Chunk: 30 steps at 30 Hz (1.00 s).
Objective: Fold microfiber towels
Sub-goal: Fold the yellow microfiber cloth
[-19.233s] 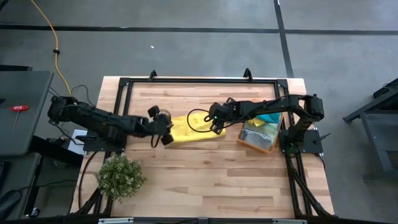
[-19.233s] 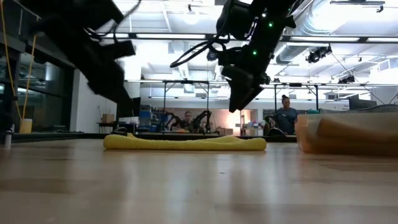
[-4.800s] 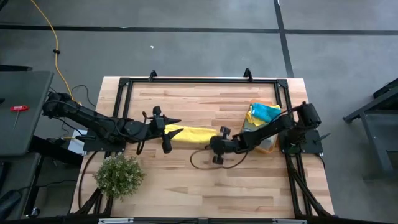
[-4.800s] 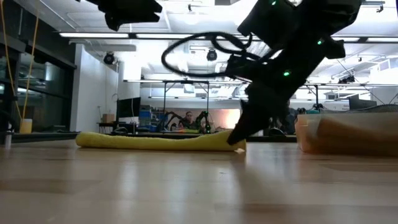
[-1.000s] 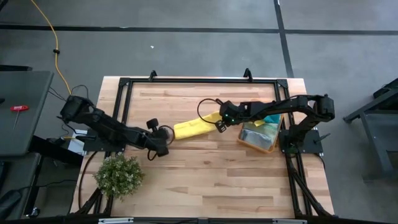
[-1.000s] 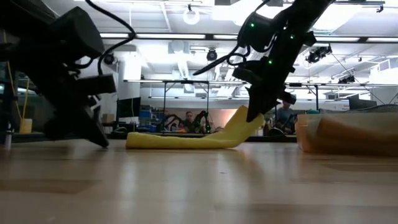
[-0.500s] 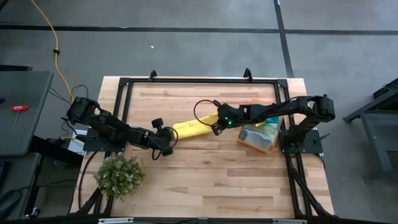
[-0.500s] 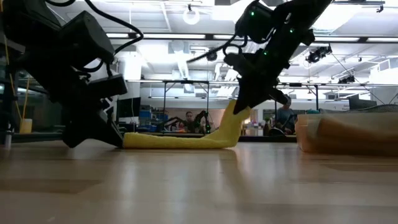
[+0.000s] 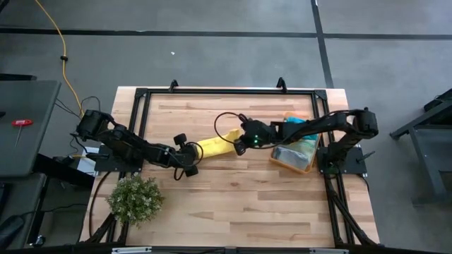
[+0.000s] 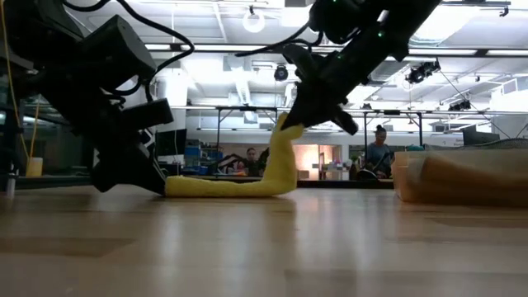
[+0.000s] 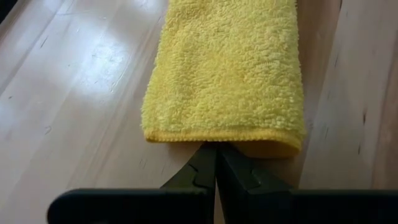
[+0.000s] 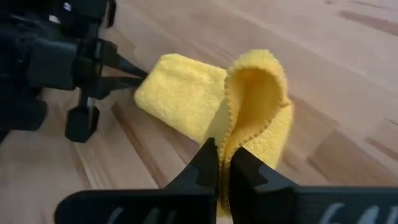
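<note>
While the folded yellow microfiber towel [image 9: 214,147] lies left of the orange translucent plastic bin [image 9: 293,156] in the high view, its long axis points toward it. The right gripper [image 9: 240,144], clamped on the bin-side end, has carried it leftward, advancing the fold.

Low view: that end stands raised.

Left wrist view: the left gripper [image 11: 216,163], closed and empty, touches the far hem.

Right wrist view: the pinched end curls over.

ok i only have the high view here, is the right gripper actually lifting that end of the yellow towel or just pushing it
Observer: Lifting. In the low view the right gripper holds that end of the yellow towel above the table, and the strip curves upward.
Operator: is it pinched properly
Observer: Yes, the right wrist view shows the fingers shut on a folded loop of cloth.
Operator: and the left
Observer: The left gripper is shut, its tips at the towel's other end, which lies flat on the wood.
</note>
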Available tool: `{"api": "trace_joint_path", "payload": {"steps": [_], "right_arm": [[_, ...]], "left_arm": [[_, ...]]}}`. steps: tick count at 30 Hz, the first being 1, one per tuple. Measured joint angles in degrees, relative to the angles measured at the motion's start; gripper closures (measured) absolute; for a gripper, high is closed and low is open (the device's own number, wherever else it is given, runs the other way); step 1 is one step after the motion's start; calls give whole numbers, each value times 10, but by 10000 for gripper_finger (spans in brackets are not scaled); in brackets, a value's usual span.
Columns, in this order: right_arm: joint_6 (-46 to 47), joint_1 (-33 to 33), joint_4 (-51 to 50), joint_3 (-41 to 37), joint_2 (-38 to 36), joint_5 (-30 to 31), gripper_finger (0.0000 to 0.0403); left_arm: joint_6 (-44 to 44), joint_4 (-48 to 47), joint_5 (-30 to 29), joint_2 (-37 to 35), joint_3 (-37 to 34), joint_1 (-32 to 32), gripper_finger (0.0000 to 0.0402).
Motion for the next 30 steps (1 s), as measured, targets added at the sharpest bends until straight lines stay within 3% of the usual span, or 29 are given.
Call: {"api": "trace_joint_path", "payload": {"steps": [17, 30], "right_arm": [[24, 2, 263, 0, 139, -49, 403], [13, 13, 258, 105, 238, -63, 403]], "left_arm": [[15, 23, 2, 2, -1, 0, 401], [15, 25, 1, 2, -1, 0, 401]]}}
